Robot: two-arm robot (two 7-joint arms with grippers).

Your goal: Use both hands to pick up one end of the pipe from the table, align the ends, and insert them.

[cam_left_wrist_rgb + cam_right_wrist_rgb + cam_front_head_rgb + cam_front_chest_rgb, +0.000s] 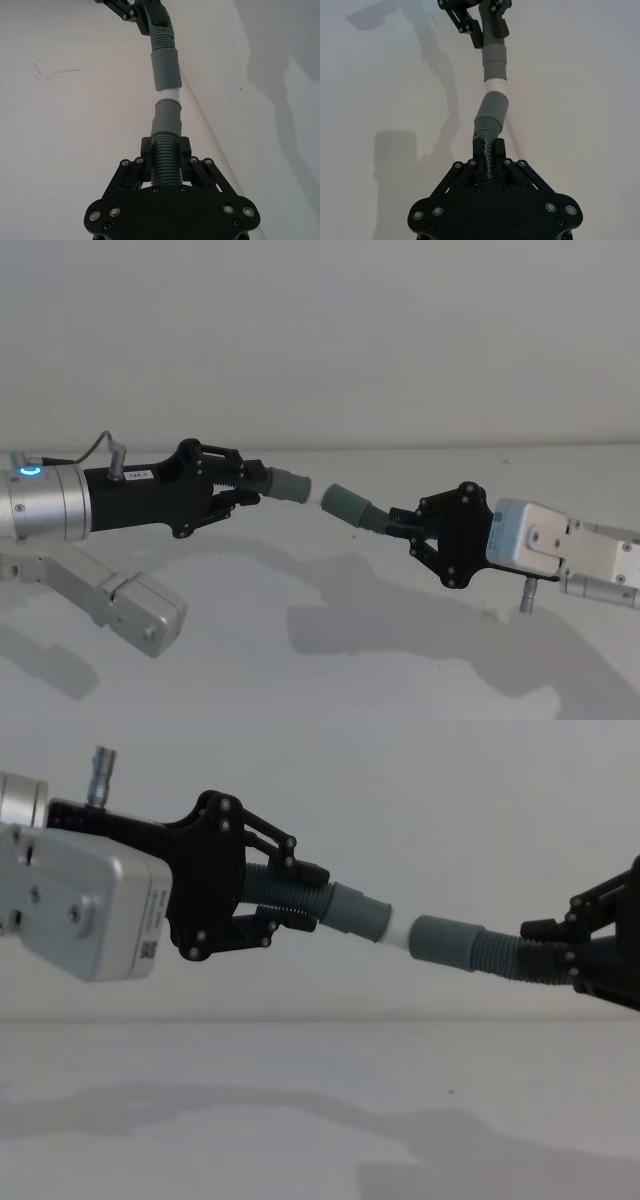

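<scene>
— Where do the two ends sit?
— Mid-frame, above the counter (330, 640). The left hand (245, 483) clamps the white-tipped cuff (290, 485); the right hand (400, 523) clamps the socket cuff (345, 502).
— Lined up?
— Nearly; the tip just meets the socket mouth, axes slightly kinked in the right wrist view.
</scene>
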